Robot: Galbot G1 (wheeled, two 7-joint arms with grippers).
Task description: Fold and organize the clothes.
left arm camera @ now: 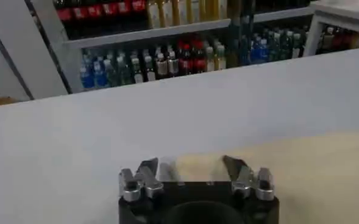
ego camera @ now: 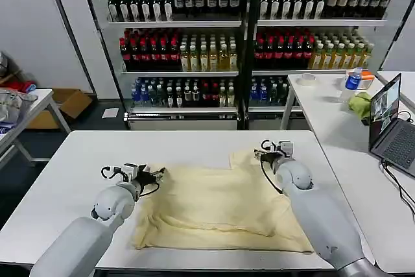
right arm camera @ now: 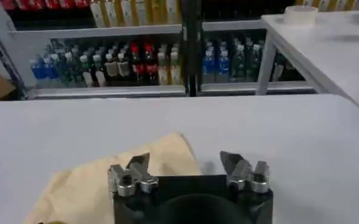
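Cream T-shirt (ego camera: 220, 209) lies spread near the bench's (ego camera: 78, 160) front edge, while left gripper (ego camera: 155, 174) and right gripper (ego camera: 258, 154) hover at its far corners, jaws open and empty, seemingly poised to pinch for folding.

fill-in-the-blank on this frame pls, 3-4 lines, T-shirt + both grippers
1. The pale yellow T-shirt lies spread on the white ____.
2. The left gripper sits at the shirt's ____ far corner.
3. The right gripper, at the other far corner, has its fingers ____.
4. The shelves behind the table are stocked with ____.

Missing words: table; left; open; bottles
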